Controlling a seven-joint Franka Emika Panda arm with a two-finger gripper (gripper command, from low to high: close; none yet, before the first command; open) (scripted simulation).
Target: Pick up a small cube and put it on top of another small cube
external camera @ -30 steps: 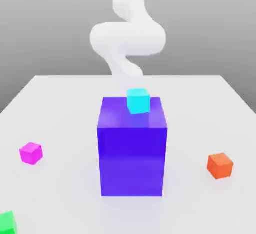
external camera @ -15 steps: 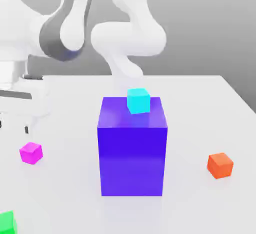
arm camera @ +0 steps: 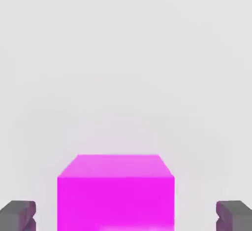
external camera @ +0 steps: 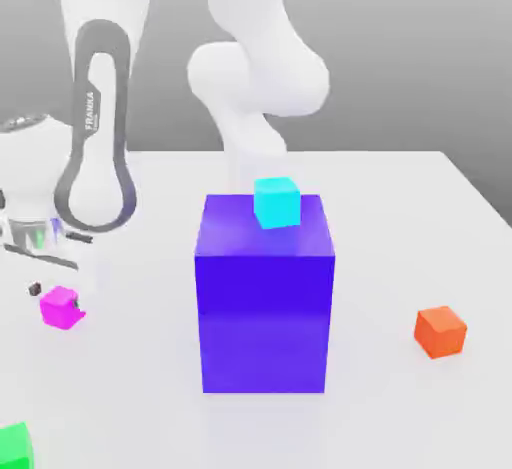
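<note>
- I judge this to be the pick-up step: my arm (external camera: 98,117) reaches down on the exterior view's left, and the grasp isn't made.
- The big blue-violet block (external camera: 264,322) stands near the middle of the exterior view, with a cyan cube (external camera: 277,203) on top. I'd keep the carry clear of both.
- My gripper (arm camera: 126,216) has its fingers spread wide, one on either side of the magenta cube (arm camera: 115,203), pinching nothing. In the hand view the cube sits nearer one finger than the other.
- Next, I'd finish lining up around the cube, go lower if the pads aren't level with its sides, then close and lift straight up. Closing off-centre could nudge it sideways.
- That magenta cube is on the table (external camera: 390,257), left of the block and below mid-height in the exterior view.
- It rests flat. There, one upright edge points roughly towards the camera; in the hand view its near face looks square to the gripper, its sides facing the fingers.
- I see no long axis; its sides look about equal.
- For stacking, the orange cube (external camera: 440,332) is lower right, the green cube (external camera: 14,447) bottom left; I can't tell which cube is meant.
</note>
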